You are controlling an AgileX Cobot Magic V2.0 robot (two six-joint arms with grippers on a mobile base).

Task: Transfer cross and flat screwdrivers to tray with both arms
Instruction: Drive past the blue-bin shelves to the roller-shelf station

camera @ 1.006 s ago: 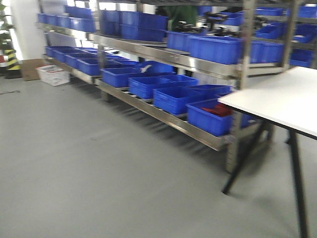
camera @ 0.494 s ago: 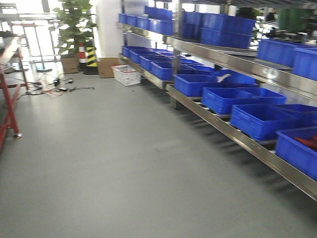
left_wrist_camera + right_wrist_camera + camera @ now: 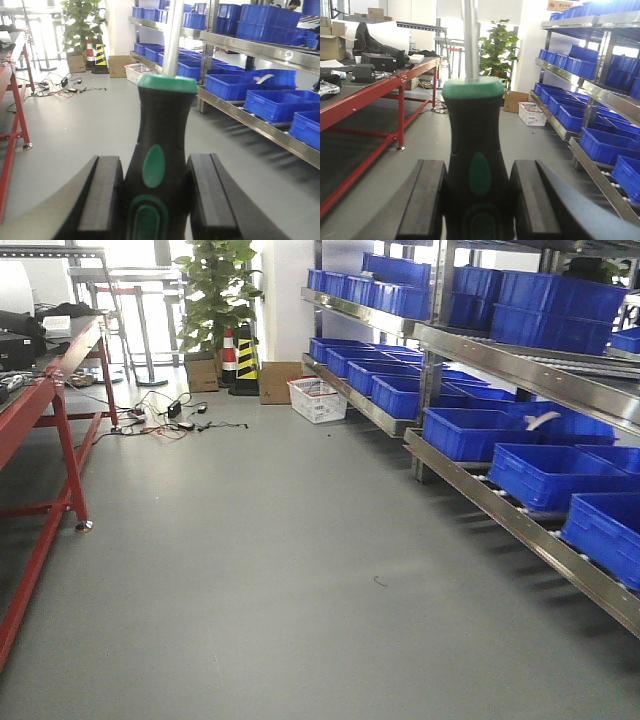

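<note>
In the left wrist view a screwdriver (image 3: 165, 110) with a black-and-green handle stands upright between the black pads, and my left gripper (image 3: 152, 161) is shut on its handle. Its thin metal shaft (image 3: 173, 35) runs up out of frame. The right wrist view shows the same hold: my right gripper (image 3: 477, 166) is shut on a near-identical screwdriver (image 3: 472, 115). Both tips are out of frame, so I cannot tell cross from flat. The tray is out of view. Neither gripper appears in the front view.
A steel rack with several blue bins (image 3: 540, 470) runs along the right. A red workbench (image 3: 40, 400) stands on the left. At the far end are cables on the floor (image 3: 165, 422), a white basket (image 3: 318, 400), a striped cone (image 3: 244, 358) and a plant (image 3: 215, 285).
The front view has swung left. The white table at the right is gone from view, the rack has slid to the right, and the red workbench and plant have come in.
</note>
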